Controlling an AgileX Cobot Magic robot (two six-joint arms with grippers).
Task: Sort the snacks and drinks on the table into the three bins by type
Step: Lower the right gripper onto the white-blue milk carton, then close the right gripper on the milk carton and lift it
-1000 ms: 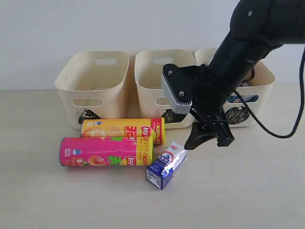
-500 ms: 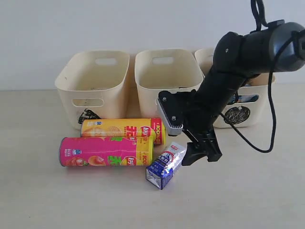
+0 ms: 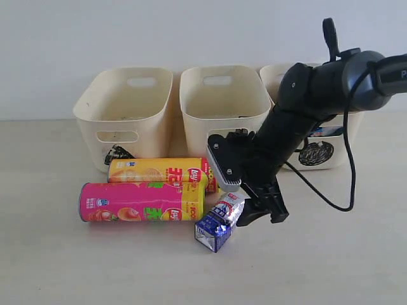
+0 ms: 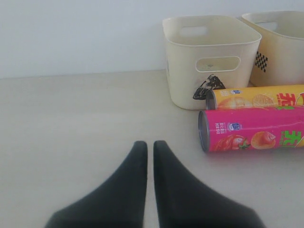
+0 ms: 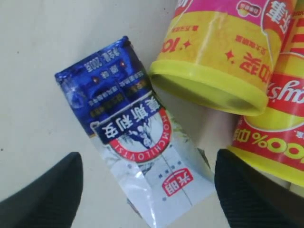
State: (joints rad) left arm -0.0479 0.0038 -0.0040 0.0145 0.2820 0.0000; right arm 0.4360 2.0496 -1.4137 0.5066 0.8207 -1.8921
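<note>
Since the carton (image 5: 137, 137) by the pink tube (image 3: 143, 202) looks light but crushable, the part-open right tool (image 5: 147, 187) should pinch mid-body.

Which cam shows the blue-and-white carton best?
Right wrist view: the blue-and-white carton fills the frame, label readable. Exterior view shows it small, lying by the end of the pink tube. Left wrist view misses it.

3 cream bins (image 3: 95, 121) (image 3: 197, 124) (image 3: 337, 155), 2 chip tubes (image 3: 159, 171) (image 3: 140, 202), 1 blue-and-white carton (image 3: 219, 222); bin contents too hidden to count.
</note>
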